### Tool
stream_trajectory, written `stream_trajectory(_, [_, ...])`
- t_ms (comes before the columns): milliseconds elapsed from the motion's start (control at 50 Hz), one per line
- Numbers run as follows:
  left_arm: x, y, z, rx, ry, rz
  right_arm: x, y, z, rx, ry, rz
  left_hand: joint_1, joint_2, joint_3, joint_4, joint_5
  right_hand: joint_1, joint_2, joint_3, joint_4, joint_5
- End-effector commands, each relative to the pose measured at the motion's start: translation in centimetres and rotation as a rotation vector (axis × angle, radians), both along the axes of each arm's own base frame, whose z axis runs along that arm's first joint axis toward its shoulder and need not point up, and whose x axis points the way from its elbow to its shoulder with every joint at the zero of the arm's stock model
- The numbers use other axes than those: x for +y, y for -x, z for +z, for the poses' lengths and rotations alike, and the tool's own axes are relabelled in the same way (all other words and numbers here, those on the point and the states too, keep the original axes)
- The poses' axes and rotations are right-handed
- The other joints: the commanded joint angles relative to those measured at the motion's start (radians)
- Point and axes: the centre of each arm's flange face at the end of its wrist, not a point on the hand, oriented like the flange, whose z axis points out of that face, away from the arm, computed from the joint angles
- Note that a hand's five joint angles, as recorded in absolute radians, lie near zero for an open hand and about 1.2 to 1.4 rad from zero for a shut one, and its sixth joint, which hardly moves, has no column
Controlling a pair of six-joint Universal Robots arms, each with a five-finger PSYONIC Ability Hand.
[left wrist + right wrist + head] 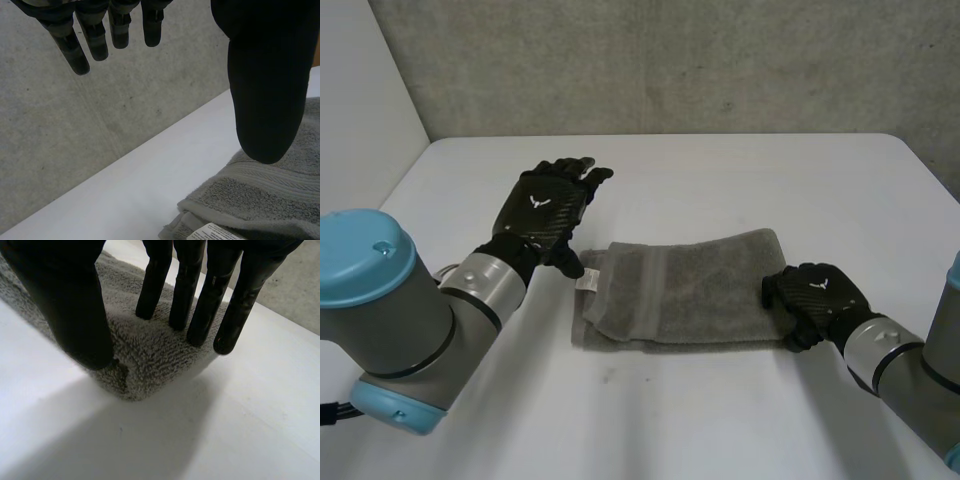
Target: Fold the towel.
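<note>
The towel is lying part-folded on the desk. The right hand is pinching the towel's right corner. The left hand is hovering open over its labelled end. The fold is probably requiring a firm pinch, an even lift and aligned edges.

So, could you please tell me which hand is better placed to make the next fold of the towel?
The right, probably. The right hand pinches the towel at its end between thumb and fingers, ready to carry it over; the left hand is open by the label, holding nothing.

light: soft, even | source: probably overhead | towel: soft-edged shadow beneath, on table
</note>
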Motion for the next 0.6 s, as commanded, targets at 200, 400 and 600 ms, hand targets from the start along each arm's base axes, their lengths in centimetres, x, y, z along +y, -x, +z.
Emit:
stream_trajectory(200, [0.3, -0.4, -0.6, -0.01, -0.021, 0.014, -2.0, 0.8, -1.0, 0.001, 0.054, -0.053, 0.001, 0.009, 0.007, 0.007, -0.03, 0.599, 0.7, 0.707, 0.708, 0.715])
stream_trajectory(400, [0.1, -0.9, 0.6, 0.004, 0.008, 0.034, -3.1, -4.2, 4.7, 0.001, 0.298, 0.098, 0.001, 0.009, 0.007, 0.007, -0.03, 0.599, 0.7, 0.707, 0.708, 0.715])
stream_trajectory(600, [-0.8, -2.2, 1.5, 0.016, 0.026, 0.109, 6.2, -17.1, 3.8, 0.002, 0.3, 0.563, 0.002, 0.01, 0.008, 0.007, -0.029, 0.599, 0.7, 0.707, 0.708, 0.715])
